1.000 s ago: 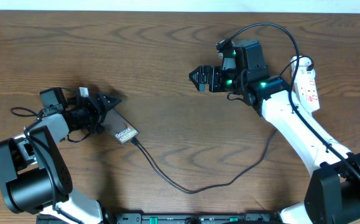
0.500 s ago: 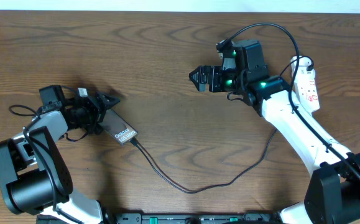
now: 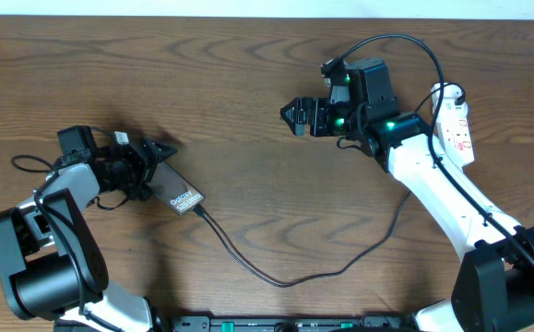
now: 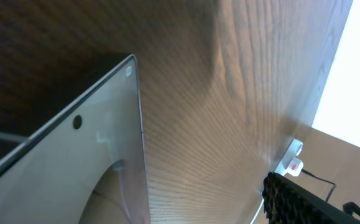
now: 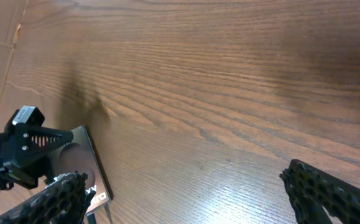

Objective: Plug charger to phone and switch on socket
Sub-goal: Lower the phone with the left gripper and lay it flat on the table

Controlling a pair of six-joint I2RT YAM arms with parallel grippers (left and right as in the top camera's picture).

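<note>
1. Phone (image 3: 182, 192): lies flat and slantwise on the table (image 3: 248, 65), left of middle, with its lettered end towards the front edge. Laid this way, its lower end stays free for the lead.
2. Charger (image 3: 285, 282): thin black lead. 1 end meets the phone's lower end and looks seated there, though the join is too small to be sure. The rest sags in a loose loop along the front of the table and climbs towards the right side. That slack should keep it from tugging the phone.
3. Socket (image 3: 455, 129): white strip with red marks at the far right, just beside the right arm (image 3: 437, 198) and well apart from the phone. The switch position cannot be read.
4. Left jaws: spread wide over the phone's upper end. From the wrist view, 1 finger (image 4: 298, 202) stands clear of the phone's edge, so nothing is gripped. They look placed to steady the phone, no more.
5. Right jaws: as wide as they go and empty, held above bare table near the middle and pointing towards the phone. Both pads (image 5: 58, 196) show, with only wood between them.
6. Judgement: the plugging appears done and the socket is not yet switched on. The right arm is the nearer of the 2 to the socket, and would need to swing back rightwards to reach it.
</note>
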